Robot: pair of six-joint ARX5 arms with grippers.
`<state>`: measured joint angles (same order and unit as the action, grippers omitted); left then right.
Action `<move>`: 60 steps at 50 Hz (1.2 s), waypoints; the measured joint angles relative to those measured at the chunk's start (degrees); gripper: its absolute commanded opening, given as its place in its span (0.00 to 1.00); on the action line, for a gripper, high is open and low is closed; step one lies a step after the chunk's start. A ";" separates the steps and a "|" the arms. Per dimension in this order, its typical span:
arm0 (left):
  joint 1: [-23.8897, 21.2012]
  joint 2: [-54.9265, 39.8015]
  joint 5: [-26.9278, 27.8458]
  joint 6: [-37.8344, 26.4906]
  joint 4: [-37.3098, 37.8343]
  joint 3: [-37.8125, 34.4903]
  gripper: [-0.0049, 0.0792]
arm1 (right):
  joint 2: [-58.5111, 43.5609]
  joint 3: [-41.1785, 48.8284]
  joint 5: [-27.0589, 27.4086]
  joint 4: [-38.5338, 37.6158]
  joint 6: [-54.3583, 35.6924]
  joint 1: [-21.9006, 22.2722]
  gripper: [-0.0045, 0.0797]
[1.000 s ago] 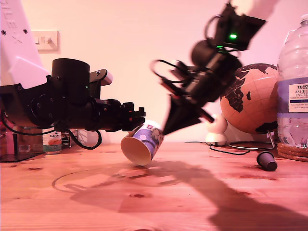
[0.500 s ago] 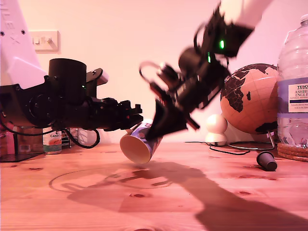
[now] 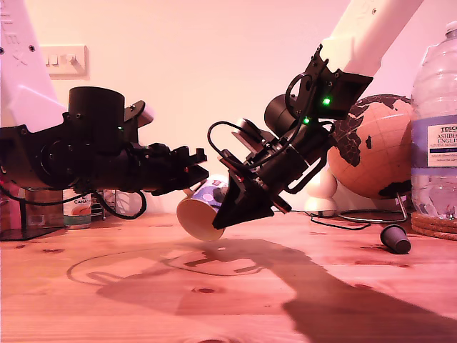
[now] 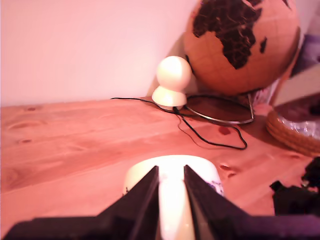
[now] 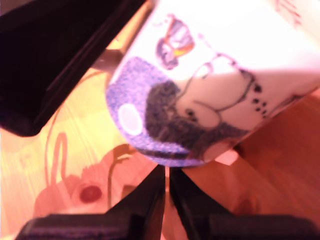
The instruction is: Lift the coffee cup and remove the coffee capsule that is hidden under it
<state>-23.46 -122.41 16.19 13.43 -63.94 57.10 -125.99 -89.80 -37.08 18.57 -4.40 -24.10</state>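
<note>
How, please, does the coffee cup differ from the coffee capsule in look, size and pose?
The coffee cup is white with a cartoon print and blue-purple band; the coffee capsule is plain and dark. The cup is far larger than the capsule. The cup hangs tilted off the table in my first gripper, while the capsule rests free on the table at the exterior view's right.

White cup [image 5: 215, 95] with purple band, black cartoon print (cream inside); near-black capsule [image 3: 395, 239]; brown wood worktop [image 3: 214, 300].
</note>
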 measured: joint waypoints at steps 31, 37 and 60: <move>0.85 0.00 4.33 6.45 -0.81 0.00 0.03 | 0.00 0.02 1.68 -0.70 0.00 1.16 0.04; 0.92 0.00 4.96 7.08 -0.81 0.00 0.03 | 0.00 0.02 1.92 -0.72 -0.22 1.57 0.04; 1.05 0.00 6.47 7.08 0.57 0.02 0.03 | -0.02 0.02 2.82 -0.39 -3.21 1.92 0.04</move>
<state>-22.41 -122.41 22.65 20.51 -63.37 57.12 -126.02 -89.78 -34.26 18.17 -7.62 -22.17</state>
